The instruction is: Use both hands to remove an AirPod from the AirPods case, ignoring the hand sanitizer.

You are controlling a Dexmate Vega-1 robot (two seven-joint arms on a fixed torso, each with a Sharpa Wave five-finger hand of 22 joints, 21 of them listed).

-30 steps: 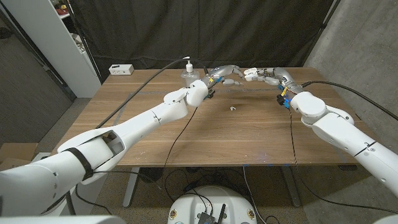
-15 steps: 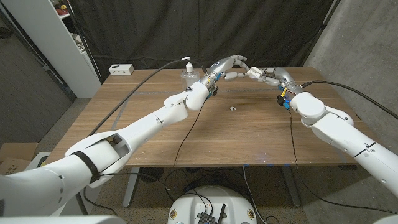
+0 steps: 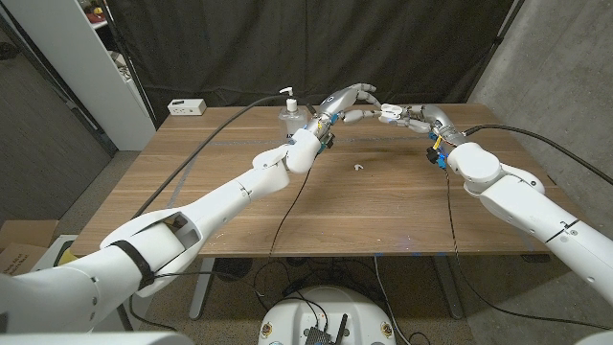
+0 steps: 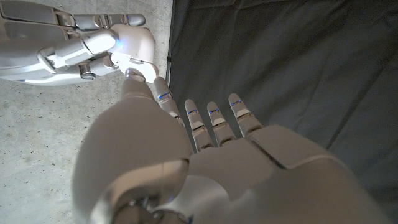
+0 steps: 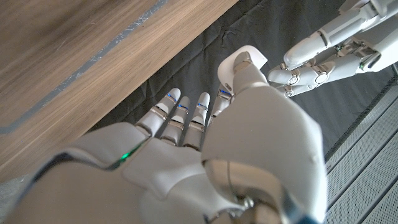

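AirPods case (image 3: 389, 111) pinched in right robot hand (image 3: 407, 117) above far bench (image 3: 383, 206) edge, left robot hand (image 3: 352, 100) fingers spread, touching case, AirPod (image 3: 359, 166) lying mid-bench, hand sanitizer (image 3: 288, 111) near left wrist

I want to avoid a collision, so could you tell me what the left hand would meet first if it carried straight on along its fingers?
Most likely the right hand and the white AirPods case it holds; the left hand almost touches them, though depth is unclear.
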